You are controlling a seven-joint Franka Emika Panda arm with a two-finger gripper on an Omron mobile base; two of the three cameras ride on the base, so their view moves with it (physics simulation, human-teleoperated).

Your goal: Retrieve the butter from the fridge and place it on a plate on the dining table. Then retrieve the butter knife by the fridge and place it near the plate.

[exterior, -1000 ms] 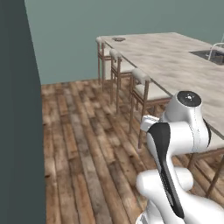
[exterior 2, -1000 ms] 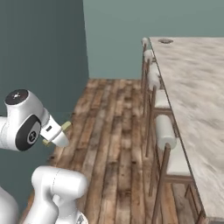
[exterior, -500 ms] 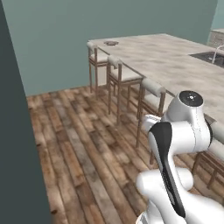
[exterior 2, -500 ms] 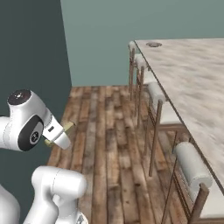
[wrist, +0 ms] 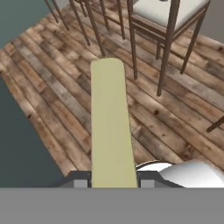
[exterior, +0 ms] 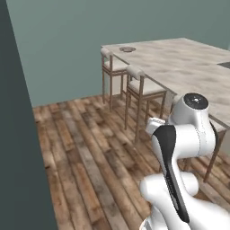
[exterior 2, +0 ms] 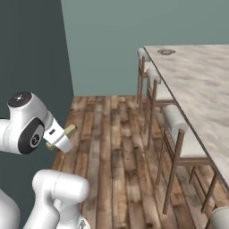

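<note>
The fingers are clamped on the butter, a pale yellow stick jutting out over the wood plank floor. To the right stand cream stools along the marbled tabletop, the plate at its far end.

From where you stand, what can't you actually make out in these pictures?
- The butter: in the hand view its near end runs under the bottom edge, so where the fingers pinch it is cut off.
- Right base view: just the butter's two ends poke past the white arm.
- The plate: too far and small on the dining table to read detail.
- The near stool: one leg is cut off in the hand view.
</note>
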